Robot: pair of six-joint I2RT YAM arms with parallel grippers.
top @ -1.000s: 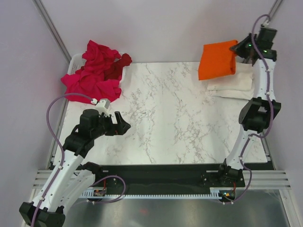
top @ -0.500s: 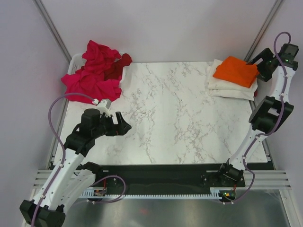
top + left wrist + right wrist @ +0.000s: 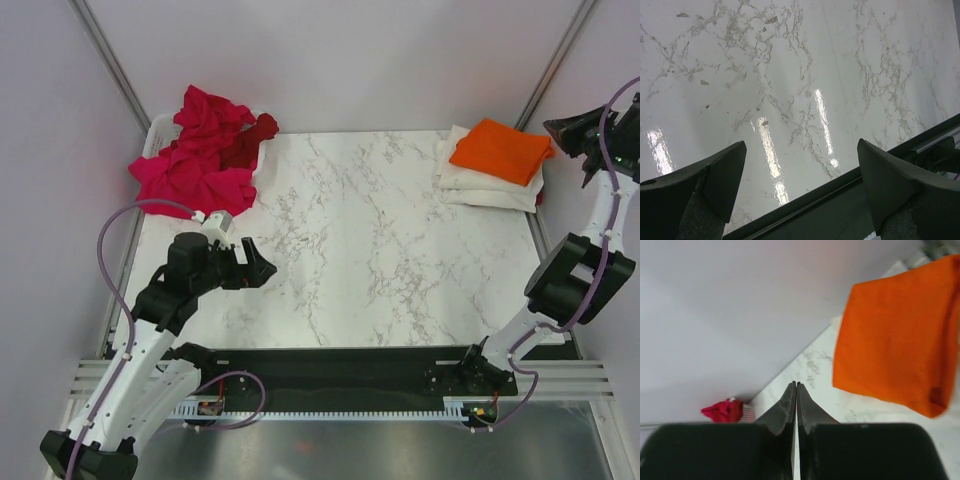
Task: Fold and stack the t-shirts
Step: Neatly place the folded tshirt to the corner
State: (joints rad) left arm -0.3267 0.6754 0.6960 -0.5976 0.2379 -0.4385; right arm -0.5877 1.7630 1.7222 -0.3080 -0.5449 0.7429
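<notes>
Since a second ago the right gripper (image 3: 552,126) has let go of the orange t-shirt (image 3: 500,150) and pulled back to the far right. Its jaws are now pressed together on nothing. The orange shirt lies folded on the cream-white t-shirts (image 3: 488,186) at the table's (image 3: 380,240) far right corner. The left gripper (image 3: 262,266) hovers wide open and empty over the near left of the table.

The magenta-pink t-shirts (image 3: 190,168) and the dark red t-shirt (image 3: 250,142) sit crumpled in a heap at the far left. They look light, limp and likely to cling to one another (plain cotton, no stiffness). The next pick probably calls for pinching a single top layer at a free hem or shoulder, so the rest of the heap does not drag along.
</notes>
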